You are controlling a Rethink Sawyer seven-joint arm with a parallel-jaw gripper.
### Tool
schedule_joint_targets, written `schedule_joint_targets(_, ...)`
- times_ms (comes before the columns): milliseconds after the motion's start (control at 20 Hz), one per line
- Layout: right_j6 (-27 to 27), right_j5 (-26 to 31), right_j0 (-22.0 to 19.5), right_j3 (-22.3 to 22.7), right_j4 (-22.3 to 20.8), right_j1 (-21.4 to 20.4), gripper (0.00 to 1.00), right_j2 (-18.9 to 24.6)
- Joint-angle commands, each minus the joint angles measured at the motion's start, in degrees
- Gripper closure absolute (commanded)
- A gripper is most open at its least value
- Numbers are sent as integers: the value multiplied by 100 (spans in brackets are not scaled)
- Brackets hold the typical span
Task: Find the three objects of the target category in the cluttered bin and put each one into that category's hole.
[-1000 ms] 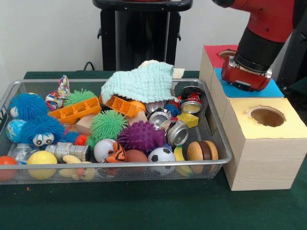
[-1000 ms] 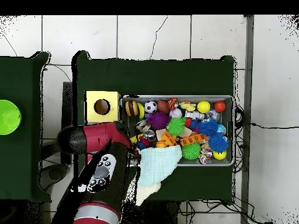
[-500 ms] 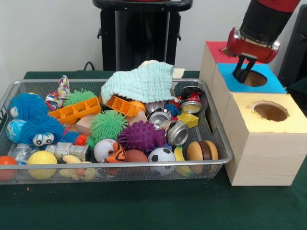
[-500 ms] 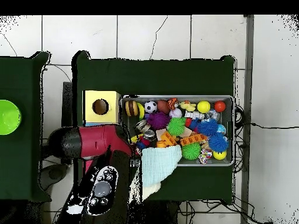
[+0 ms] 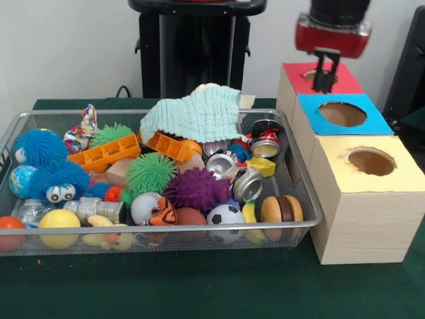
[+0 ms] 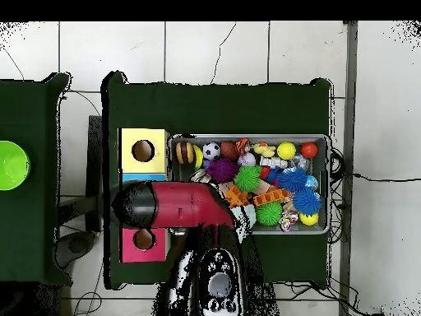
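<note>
Far left of the pincer, the bin [image 5: 302, 199] on the bench [image 5: 199, 286] is heaped with toys: blue fuzzy balls [image 5: 50, 166], a purple spiky ball [image 5: 197, 188], cans [image 5: 247, 184], a mint cloth [image 5: 192, 114]. One bottle [image 5: 30, 211], perhaps, lies at its near-left corner. The pincer [image 5: 324, 83], pressed together and empty, hangs above the blue hole; the yellow hole lies just nearer the camera.
</note>
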Motion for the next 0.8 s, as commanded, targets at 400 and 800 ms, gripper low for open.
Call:
schedule_joint_targets(400, -4531, 124, -3284, 858, -1903, -1360, 100, 1933)
schedule_joint_targets(800, -5334, -126, -4219, 332, -2369, -932, 0, 2856)
